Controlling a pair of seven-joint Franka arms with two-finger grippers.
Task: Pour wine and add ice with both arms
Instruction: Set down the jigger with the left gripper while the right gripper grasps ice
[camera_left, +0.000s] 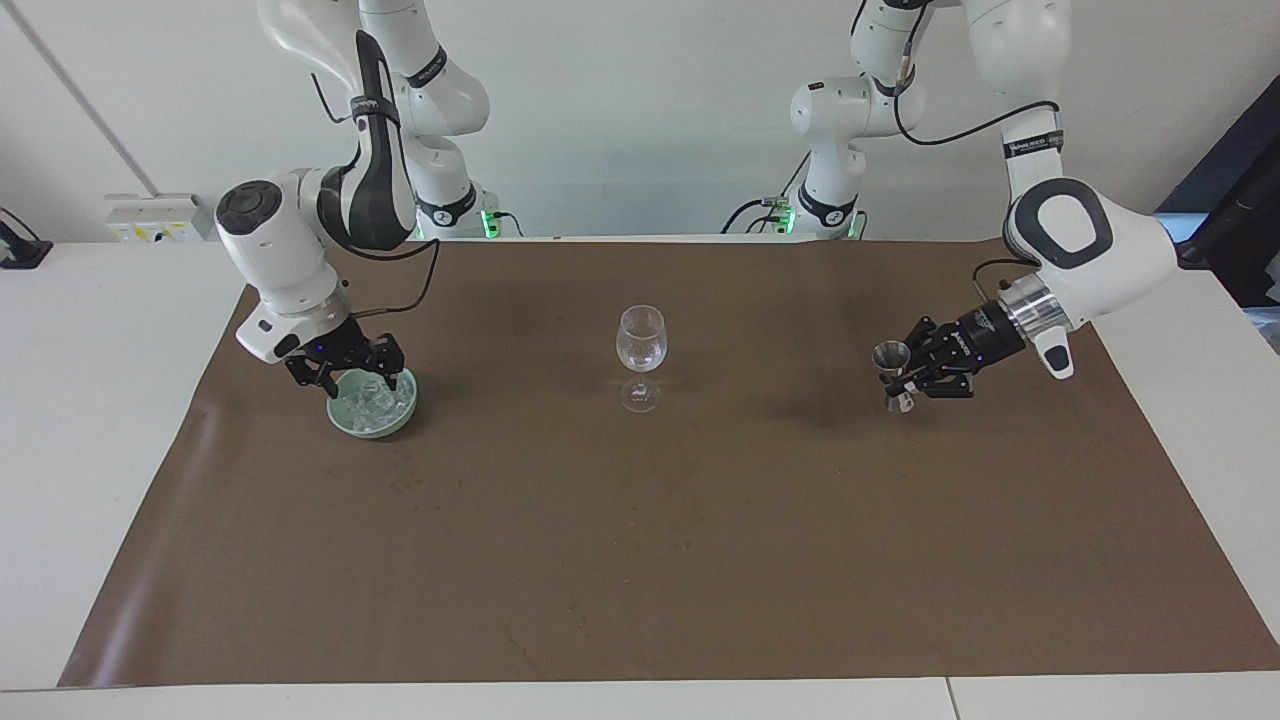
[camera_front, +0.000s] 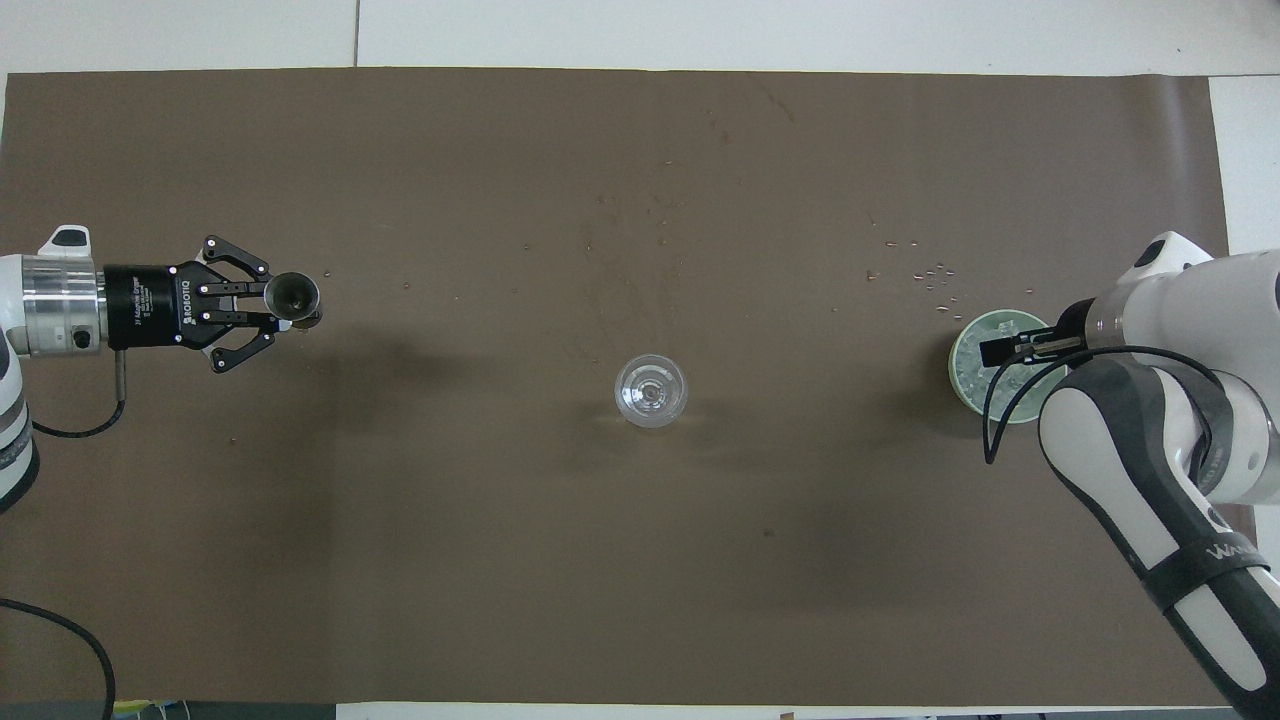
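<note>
Ice (camera_left: 375, 402) straight below right hand (camera_left: 355, 380), spread wide, dipped into bowl (camera_left: 340, 418); left hand (camera_left: 903, 378) well apart, pinching metal cup (camera_left: 890, 355).

The left end effector (camera_left: 905, 378) is clamped shut, wrist slanted about halfway down; the right end effector (camera_left: 352, 378) points down, fingers spread.

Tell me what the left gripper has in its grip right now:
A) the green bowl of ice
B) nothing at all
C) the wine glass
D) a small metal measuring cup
D: the left gripper is shut on the small metal measuring cup toward the left arm's end of the brown mat, while the wine glass stands free mid-mat and the right gripper is down at the green bowl of ice.
</note>
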